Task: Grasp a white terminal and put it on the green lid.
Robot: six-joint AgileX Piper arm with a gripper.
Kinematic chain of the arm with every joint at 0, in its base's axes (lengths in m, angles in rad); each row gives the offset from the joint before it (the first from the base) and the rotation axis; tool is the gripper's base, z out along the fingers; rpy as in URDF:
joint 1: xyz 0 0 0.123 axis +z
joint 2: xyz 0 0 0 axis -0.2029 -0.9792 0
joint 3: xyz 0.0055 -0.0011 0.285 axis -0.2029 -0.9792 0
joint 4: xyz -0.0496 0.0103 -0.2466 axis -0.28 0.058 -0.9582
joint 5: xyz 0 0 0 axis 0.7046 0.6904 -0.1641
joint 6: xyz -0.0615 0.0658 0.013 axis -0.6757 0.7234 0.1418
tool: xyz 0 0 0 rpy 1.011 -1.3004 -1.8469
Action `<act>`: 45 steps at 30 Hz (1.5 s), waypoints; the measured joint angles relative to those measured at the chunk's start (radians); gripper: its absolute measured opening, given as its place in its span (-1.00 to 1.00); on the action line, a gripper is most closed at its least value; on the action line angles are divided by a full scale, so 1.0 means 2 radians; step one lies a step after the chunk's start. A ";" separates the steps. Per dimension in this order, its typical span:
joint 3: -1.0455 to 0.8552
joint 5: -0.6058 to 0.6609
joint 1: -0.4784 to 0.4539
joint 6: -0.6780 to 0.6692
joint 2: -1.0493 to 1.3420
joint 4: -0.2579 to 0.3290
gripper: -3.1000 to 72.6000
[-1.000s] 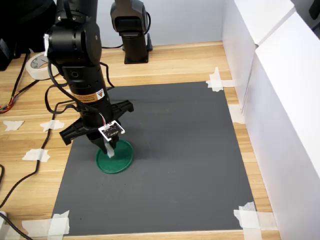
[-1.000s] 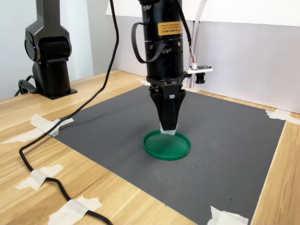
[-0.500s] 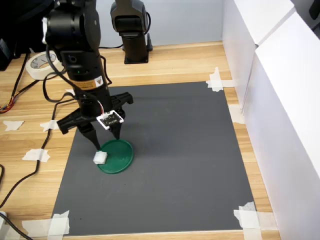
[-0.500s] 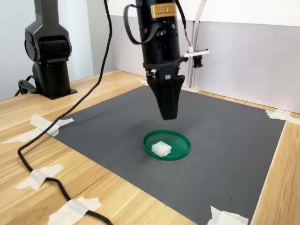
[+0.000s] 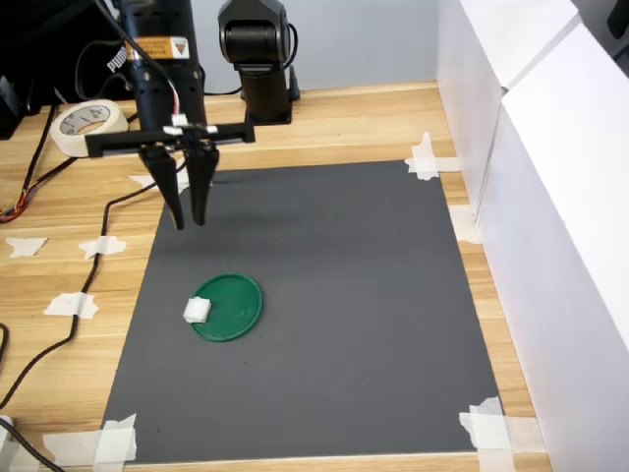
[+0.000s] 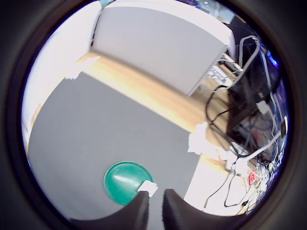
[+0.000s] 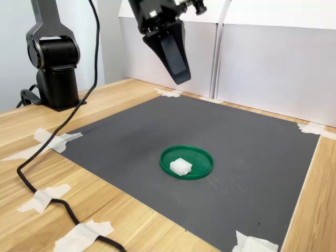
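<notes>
Terminal on the lid, claw empty

First exterior view: the white terminal (image 5: 197, 310) sits at the green lid (image 5: 234, 305) rim; gripper (image 5: 190, 219) aloft, fingers nearly together, grasping nothing. Wrist view: the same. Second exterior view: probably light, stiff; take its flat sides.

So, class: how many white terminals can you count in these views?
1: the white terminal lies on the green lid, at its rim on the first exterior view's left. None appear hidden.

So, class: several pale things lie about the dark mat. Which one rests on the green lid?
The white terminal, a small boxy block at the green lid's edge. The others are flat tape scraps at the mat's corners.
</notes>
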 joint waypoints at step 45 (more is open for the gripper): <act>-0.406 -0.131 -0.041 0.004 0.621 0.290 -0.96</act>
